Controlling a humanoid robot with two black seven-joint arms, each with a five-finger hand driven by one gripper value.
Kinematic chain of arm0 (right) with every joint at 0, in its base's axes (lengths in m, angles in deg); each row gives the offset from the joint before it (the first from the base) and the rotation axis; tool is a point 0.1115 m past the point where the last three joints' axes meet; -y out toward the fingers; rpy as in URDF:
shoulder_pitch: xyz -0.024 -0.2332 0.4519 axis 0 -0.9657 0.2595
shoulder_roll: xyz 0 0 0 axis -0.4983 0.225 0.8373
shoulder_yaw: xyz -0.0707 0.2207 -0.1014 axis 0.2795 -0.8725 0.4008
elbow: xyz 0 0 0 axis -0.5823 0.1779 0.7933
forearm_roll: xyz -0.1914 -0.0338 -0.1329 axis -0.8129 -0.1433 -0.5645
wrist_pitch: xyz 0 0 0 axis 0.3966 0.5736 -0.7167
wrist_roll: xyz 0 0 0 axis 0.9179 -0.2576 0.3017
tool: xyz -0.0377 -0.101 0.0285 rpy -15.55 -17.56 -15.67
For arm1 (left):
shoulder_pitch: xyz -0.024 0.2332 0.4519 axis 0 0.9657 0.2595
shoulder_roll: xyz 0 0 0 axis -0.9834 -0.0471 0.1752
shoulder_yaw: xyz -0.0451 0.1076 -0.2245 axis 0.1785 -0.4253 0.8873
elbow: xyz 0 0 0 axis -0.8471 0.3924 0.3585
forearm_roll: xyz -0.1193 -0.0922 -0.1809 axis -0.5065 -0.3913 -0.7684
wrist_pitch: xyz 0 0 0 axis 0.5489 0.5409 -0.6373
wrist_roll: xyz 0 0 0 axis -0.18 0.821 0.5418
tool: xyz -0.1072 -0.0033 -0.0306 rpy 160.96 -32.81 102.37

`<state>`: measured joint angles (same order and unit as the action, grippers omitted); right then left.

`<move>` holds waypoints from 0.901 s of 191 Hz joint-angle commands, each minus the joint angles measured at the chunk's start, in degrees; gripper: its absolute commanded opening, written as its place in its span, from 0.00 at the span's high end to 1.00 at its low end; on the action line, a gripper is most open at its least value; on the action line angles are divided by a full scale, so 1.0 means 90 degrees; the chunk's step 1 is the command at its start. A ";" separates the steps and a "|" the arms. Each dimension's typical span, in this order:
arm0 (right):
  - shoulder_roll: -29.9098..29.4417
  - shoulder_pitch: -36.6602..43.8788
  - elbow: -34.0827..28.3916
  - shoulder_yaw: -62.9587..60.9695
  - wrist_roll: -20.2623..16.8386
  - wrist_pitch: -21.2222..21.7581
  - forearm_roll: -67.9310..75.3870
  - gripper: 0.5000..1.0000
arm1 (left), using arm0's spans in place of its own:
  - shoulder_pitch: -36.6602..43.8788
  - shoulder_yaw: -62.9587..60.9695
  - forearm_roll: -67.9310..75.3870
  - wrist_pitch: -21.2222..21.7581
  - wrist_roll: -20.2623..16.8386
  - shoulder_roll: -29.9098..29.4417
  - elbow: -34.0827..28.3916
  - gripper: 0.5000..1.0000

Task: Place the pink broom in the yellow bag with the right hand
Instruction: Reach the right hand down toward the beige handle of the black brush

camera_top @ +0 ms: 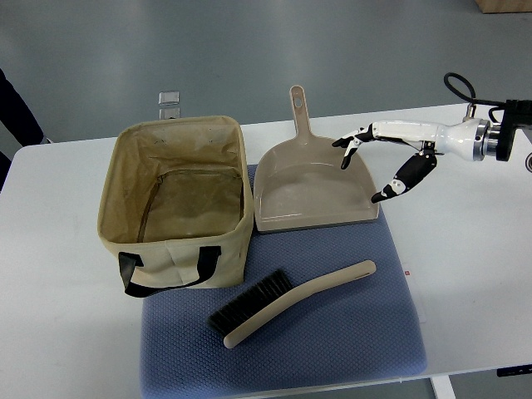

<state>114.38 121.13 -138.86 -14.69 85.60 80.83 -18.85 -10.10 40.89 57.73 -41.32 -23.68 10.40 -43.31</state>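
Hovering over the dustpan at upper right, the right hand (fingers spread, empty) risks snagging it before reaching the brush.

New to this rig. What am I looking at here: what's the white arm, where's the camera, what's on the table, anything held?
One camera, looking steeply down from a side at right angles to the robot. The white arm entering from the right ends in the right hand, a fingered hand with black fingertips, spread open above the dustpan's right edge and holding nothing. The left arm is not visible. On the white table lies a blue mat. On it sit an open beige fabric bag with black handles, the dustpan and a hand broom with black bristles, lying loose near the front.
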 commanded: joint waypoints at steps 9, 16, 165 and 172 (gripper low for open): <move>-0.0082 -0.0081 -0.0341 0.0021 -0.0026 0.0256 -0.0455 0.14 | 0.0000 0.0000 0.0000 0.0000 0.0001 0.0000 0.0000 0.00; -0.0141 -0.0129 -0.0410 0.0040 -0.0046 0.0256 -0.0573 0.14 | 0.0000 0.0000 0.0000 0.0000 0.0001 0.0000 0.0000 0.00; -0.1049 -0.1467 -0.0537 0.0079 -0.0251 -0.1424 -0.2447 0.14 | 0.0000 0.0000 0.0000 0.0000 0.0001 0.0000 0.0000 0.00; -0.1078 -0.1477 -0.0537 0.0079 -0.0270 -0.1434 -0.2487 0.14 | 0.0000 0.0000 0.0000 0.0000 0.0001 0.0000 0.0000 0.00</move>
<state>105.61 108.40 -143.58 -13.97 83.41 68.17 -40.26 -10.10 40.89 57.73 -41.32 -23.68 10.40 -43.32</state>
